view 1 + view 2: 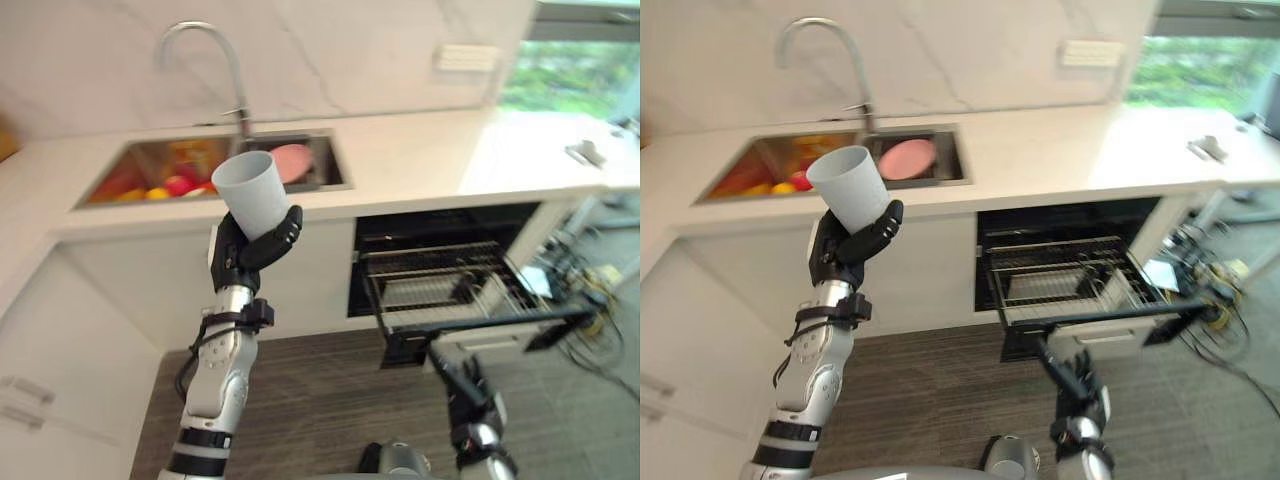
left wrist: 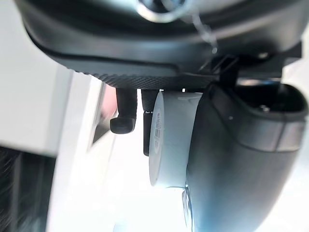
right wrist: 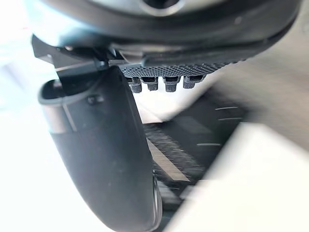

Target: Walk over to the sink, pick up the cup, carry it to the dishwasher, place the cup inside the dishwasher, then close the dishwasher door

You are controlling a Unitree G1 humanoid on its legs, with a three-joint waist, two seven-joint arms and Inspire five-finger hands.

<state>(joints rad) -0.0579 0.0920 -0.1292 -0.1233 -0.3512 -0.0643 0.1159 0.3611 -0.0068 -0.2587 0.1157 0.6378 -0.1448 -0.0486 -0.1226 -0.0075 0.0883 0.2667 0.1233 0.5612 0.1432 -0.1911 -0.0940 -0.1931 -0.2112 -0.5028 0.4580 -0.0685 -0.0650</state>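
Observation:
My left hand (image 1: pixel 250 245) is raised in front of the cabinet below the sink and is shut on a white cup (image 1: pixel 248 190), which tilts to the left with its mouth up. In the left wrist view the cup (image 2: pixel 169 140) sits between the thumb (image 2: pixel 241 159) and the curled fingers (image 2: pixel 124 116). The dishwasher (image 1: pixel 440 280) stands open to the right, under the counter, with its wire rack pulled out over the lowered door (image 1: pixel 490 325). My right hand (image 1: pixel 1072 380) hangs low in front of that door, fingers relaxed and holding nothing.
The steel sink (image 1: pixel 330 160) holds a pink plate (image 1: pixel 292 160) and colourful items, with a curved faucet (image 1: pixel 205 50) behind it. White counter (image 1: pixel 420 160) runs right toward a window. Cables lie on the floor (image 1: pixel 590 330) at the right. Dark wood floor (image 1: pixel 310 400) lies below.

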